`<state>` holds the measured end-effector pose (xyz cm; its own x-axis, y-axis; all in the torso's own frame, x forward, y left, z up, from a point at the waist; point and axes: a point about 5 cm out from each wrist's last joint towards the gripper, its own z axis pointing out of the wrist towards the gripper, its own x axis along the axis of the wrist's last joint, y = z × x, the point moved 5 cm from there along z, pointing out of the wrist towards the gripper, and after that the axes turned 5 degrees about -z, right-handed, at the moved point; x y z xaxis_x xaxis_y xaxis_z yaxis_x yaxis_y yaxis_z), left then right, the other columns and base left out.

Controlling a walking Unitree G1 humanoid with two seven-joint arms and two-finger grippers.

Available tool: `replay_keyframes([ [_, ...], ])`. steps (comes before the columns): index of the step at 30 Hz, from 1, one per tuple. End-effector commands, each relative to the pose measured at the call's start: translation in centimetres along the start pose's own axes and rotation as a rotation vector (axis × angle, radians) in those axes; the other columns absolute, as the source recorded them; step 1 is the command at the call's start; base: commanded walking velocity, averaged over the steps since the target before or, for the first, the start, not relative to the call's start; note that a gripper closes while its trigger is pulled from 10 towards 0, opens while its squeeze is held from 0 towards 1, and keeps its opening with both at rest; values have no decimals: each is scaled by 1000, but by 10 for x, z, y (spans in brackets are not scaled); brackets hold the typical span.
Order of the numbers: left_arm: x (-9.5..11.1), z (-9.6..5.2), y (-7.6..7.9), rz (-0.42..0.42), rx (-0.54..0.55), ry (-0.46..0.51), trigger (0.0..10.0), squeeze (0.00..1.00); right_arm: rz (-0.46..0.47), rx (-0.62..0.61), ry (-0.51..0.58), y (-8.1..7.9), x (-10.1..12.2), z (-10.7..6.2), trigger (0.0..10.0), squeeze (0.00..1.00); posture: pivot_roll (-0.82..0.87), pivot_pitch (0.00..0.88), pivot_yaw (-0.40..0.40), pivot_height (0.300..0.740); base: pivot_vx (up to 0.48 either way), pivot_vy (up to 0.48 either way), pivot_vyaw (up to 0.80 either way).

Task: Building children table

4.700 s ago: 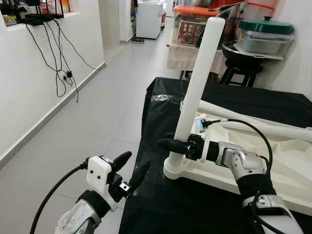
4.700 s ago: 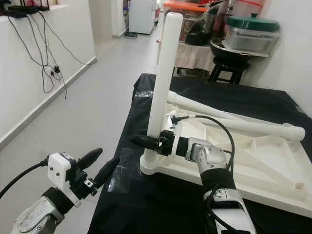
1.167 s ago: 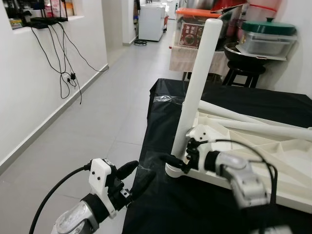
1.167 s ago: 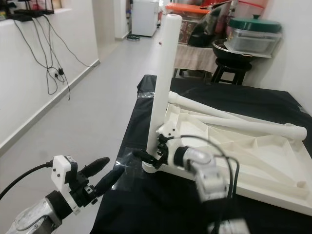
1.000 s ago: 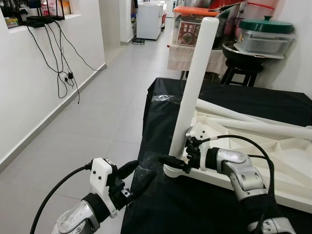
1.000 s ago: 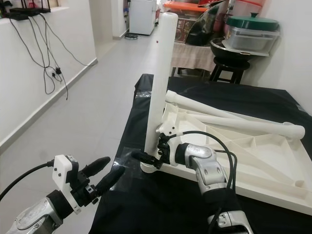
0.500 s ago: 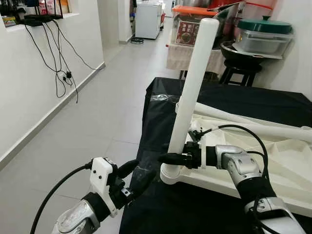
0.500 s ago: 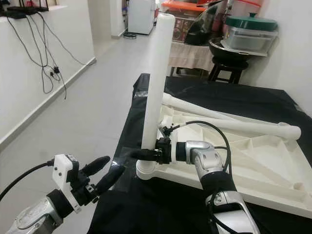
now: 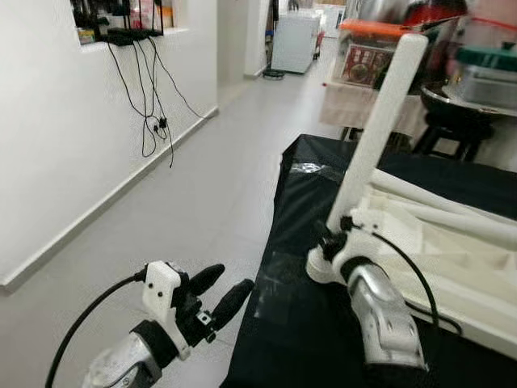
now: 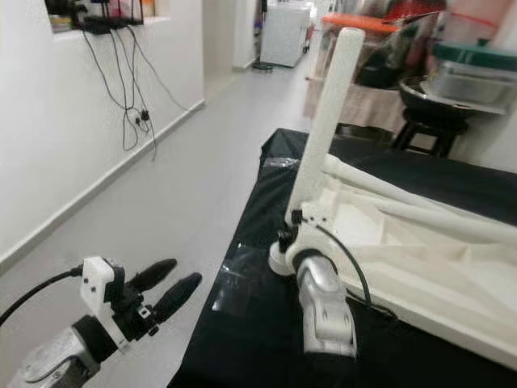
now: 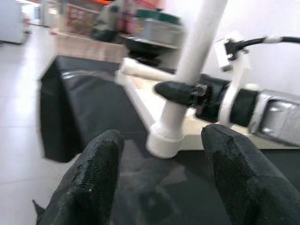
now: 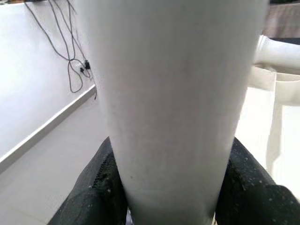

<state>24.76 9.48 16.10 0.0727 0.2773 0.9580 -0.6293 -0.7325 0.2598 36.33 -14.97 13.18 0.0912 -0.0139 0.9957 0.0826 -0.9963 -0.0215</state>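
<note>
- Nearest to me, low on the left, I see the left gripper [image 9: 216, 297] held over the grey floor [image 9: 202, 186], off the edge of the black cloth [image 9: 299, 323]. Its two black fingers stand apart with nothing between them.
- The left wrist view gives me what the head cameras hide: between the spread fingers [image 11: 93, 178] I look across at the right gripper [image 11: 180, 93], whose black finger lies on the white leg [image 11: 197, 51] a little above its round socket [image 11: 164, 140].
- In the head views, my right arm [image 9: 380, 311] reaches forward over the cloth, and its wrist covers the fingers, so from there alone I cannot judge the grasp.
- The right wrist view settles it: the leg [image 12: 178, 93] stands very near to the lens, with one black finger [image 12: 101, 187] pressed on each side. The right jaws are closed on the leg.
- The leg rises from the near-left corner of the upturned white tabletop [image 10: 420, 267], leaning slightly to the right at the top.
- Further on the tabletop, two more white legs [image 10: 420, 212] lie flat, one beside the other.
- Beyond the cloth stand a black stool [image 9: 440, 133] and a container with a green lid [image 9: 489, 69], both blurred.
- On the far left, black cables [image 9: 153, 89] hang down the white wall.
</note>
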Motion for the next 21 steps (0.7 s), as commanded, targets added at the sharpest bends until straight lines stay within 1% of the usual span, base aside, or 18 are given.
replay_keyframes([
  [1,-3,1,4,-15,-27,-15,10000,0,8,-17,15,5,4,2,0,0,107,0,-94,740,0,0,0],
  [4,-3,1,4,-11,-19,-14,10000,0,-4,-25,13,6,4,1,0,0,109,0,-96,740,0,0,0],
  [5,-3,1,3,-8,-12,-11,10000,0,-21,-26,7,5,3,1,2471,0,109,0,-96,740,0,0,0],
  [6,-3,0,2,-7,-8,-9,10000,0,-43,-11,1,2,3,1,10000,0,109,0,-97,740,0,0,0],
  [8,-3,0,2,-6,-5,-8,10000,0,-55,-22,-4,0,3,2,10000,0,109,0,-97,740,0,0,0],
  [9,-3,0,1,-7,-6,-9,10000,0,-95,76,-23,-14,1,4,10000,0,111,0,-96,740,0,0,0],
  [10,-3,0,1,-7,-6,-9,10000,0,-121,147,-39,-24,0,5,10000,569,111,0,-96,740,0,0,0],
  [11,-3,0,1,-7,-6,-9,10000,0,-121,147,-39,-24,0,5,10000,569,111,0,-96,740,0,0,0],
  [12,-3,0,1,-8,-8,-11,10000,0,-112,261,-48,-35,1,6,10000,1000,112,0,-91,740,0,0,0],
  [13,-3,0,1,-8,-8,-11,10000,0,-112,261,-48,-35,1,6,10000,1000,112,0,-91,740,0,0,0],
  [14,-4,0,1,-10,-10,-12,10000,0,-98,361,-46,-42,4,5,10000,1000,117,0,-91,740,0,0,0],
  [15,-4,0,1,-10,-10,-12,10000,0,-98,361,-46,-42,4,5,10000,1000,117,0,-91,740,0,0,0],
  [16,-4,1,1,-11,-12,-13,10000,0,-72,511,-29,-50,10,3,10000,1000,116,0,-93,740,0,0,0],
  [17,-5,1,1,-12,-13,-14,10000,0,-78,676,-22,-54,11,0,10000,490,119,0,-94,740,0,0,0],
  [18,-5,1,1,-12,-13,-14,10000,0,-78,676,-22,-54,11,0,10000,490,119,0,-94,740,0,0,0],
  [19,-5,2,1,-11,-13,-13,10000,0,-51,794,-39,-56,11,-4,10000,0,119,0,-94,740,0,0,0],
  [21,-5,2,1,-11,-13,-13,10000,0,-51,794,-39,-56,11,-4,10000,0,119,0,-94,740,0,0,0],
])
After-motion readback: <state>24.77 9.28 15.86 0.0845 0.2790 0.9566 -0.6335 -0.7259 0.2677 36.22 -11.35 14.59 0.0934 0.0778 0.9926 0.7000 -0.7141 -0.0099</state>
